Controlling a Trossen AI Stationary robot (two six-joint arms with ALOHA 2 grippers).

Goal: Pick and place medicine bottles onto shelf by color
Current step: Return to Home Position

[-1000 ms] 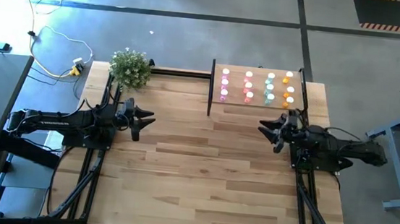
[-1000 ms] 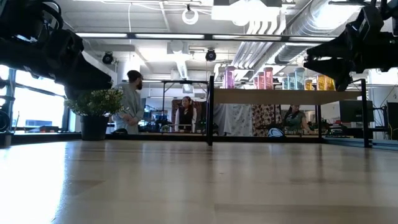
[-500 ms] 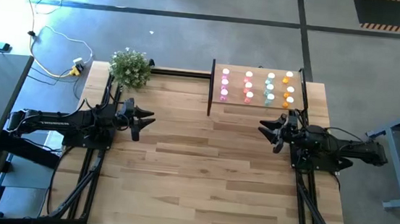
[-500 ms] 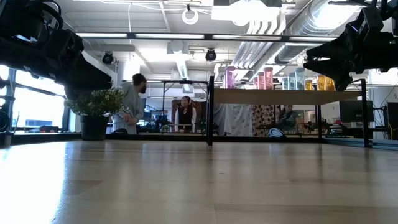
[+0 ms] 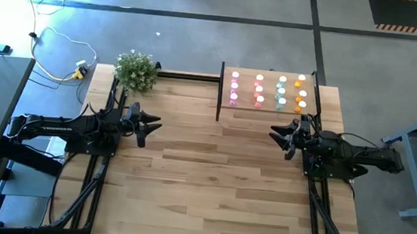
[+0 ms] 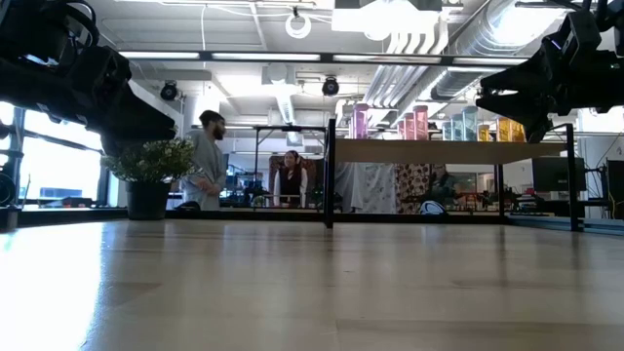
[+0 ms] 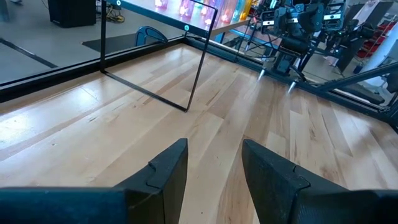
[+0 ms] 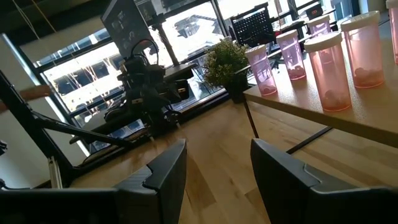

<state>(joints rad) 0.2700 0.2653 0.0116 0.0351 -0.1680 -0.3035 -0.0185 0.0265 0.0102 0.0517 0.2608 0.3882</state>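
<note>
Several medicine bottles [image 5: 267, 90] stand upright in four colour columns, pink, red-pink, pale green and orange, on the light-wood shelf [image 5: 266, 111] at the table's far right. In the low view the bottles [image 6: 419, 124] show on the raised shelf board [image 6: 439, 151]. Pink bottles [image 8: 326, 68] show close in the right wrist view. My left gripper [image 5: 149, 125] is open and empty above the table's left side; it also shows in its wrist view [image 7: 214, 165]. My right gripper [image 5: 279, 135] is open and empty just in front of the shelf; it also shows in its wrist view [image 8: 217, 165].
A small leafy potted plant [image 5: 135, 70] stands at the table's far left corner. The shelf's black frame legs [image 7: 196, 68] stand on the tabletop. People stand in the room beyond the table [image 6: 205, 161].
</note>
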